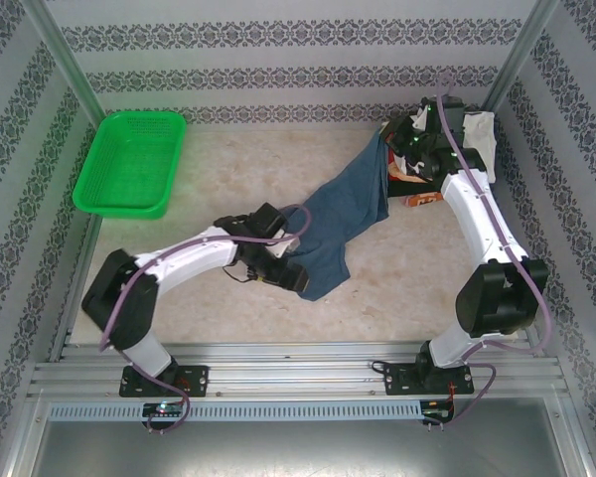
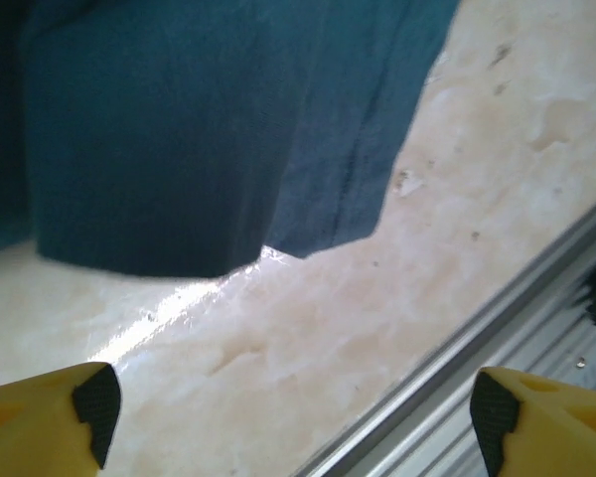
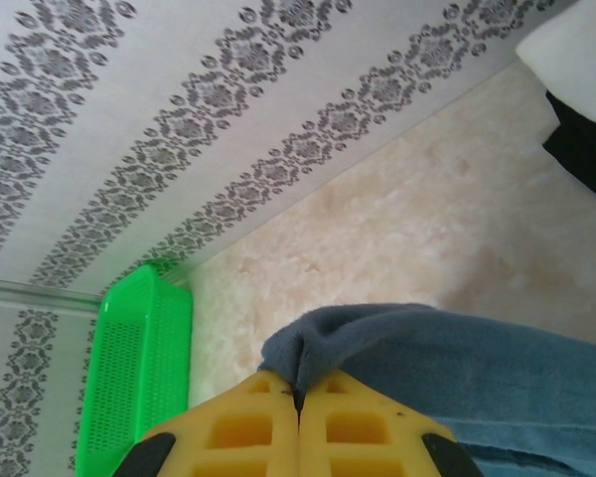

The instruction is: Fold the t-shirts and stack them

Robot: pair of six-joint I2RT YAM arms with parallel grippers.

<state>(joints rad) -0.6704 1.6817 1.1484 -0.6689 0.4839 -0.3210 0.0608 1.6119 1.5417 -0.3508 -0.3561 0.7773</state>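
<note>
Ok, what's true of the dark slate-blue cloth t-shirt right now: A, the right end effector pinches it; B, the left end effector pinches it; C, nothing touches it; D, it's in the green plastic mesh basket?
A: the right end effector is shut on a fold of the dark slate-blue cloth t-shirt, while the left end effector stands wide open, holding nothing.

Basket (image 1: 129, 164) back left; draped t-shirt (image 1: 343, 214) centre; t-shirt pile (image 1: 480, 134) back right
</note>
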